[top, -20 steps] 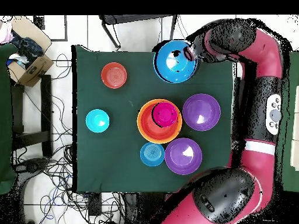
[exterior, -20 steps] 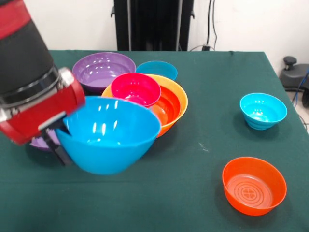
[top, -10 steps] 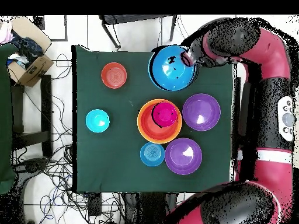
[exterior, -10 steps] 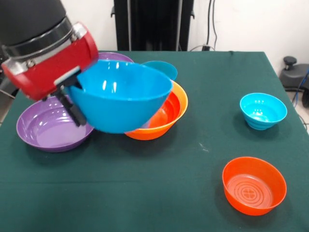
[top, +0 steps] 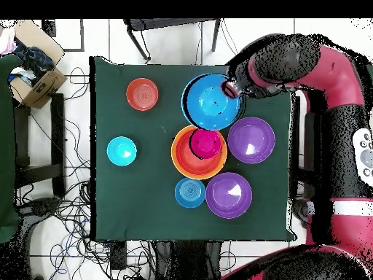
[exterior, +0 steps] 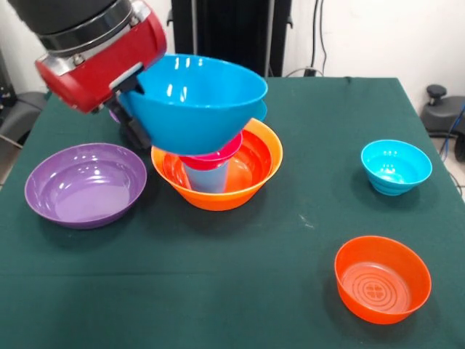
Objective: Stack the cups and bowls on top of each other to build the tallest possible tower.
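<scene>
My gripper (exterior: 132, 102) is shut on the rim of a large blue bowl (exterior: 196, 102) and holds it tilted in the air above the tower. The tower is a big orange bowl (exterior: 218, 198) with a red-orange bowl (exterior: 254, 163) inside it. A light blue cup (exterior: 207, 178) stands in the middle with a magenta bowl (exterior: 216, 154) on top. In the overhead view my gripper (top: 232, 89) grips the blue bowl (top: 210, 102) at its right rim. That bowl overlaps the far edge of the orange bowl (top: 179, 157) and sits next to the magenta bowl (top: 206, 142).
Loose on the green table: a purple bowl (exterior: 86, 183) (top: 251, 140), a second purple bowl (top: 229, 195), a small blue bowl (top: 190, 192), a cyan bowl (exterior: 396, 166) (top: 122, 151) and a red-orange bowl (exterior: 383, 278) (top: 142, 94).
My gripper has carried the blue bowl further up and over towards the tower, uncovering the purple bowl on the table. The other bowls have not moved.
</scene>
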